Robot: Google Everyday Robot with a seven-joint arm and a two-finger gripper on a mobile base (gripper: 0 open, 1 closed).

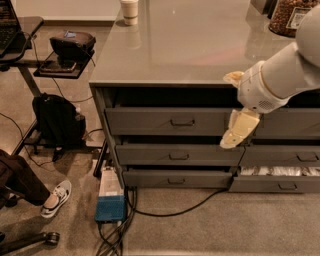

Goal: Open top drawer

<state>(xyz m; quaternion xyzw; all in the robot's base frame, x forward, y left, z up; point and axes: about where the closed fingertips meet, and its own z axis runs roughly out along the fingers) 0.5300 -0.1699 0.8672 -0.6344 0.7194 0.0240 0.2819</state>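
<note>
The top drawer (150,121) is a wide grey metal front under the grey countertop (185,45), with a small loop handle (182,122) at its centre. A dark gap shows above the front, and I cannot see its inner floor. My gripper (238,130) hangs pointing down from the white arm (280,80) that enters from the right. It is in front of the drawer's right end, well right of the handle and not touching it. Two shallower grey drawers (178,156) sit below.
A drawer with white contents (278,171) stands open at the lower right. A paper cup (129,11) and a jar (291,15) stand on the countertop. On the floor are a blue and white box (110,196) with cables, a black backpack (58,120) and a person's shoe (55,199).
</note>
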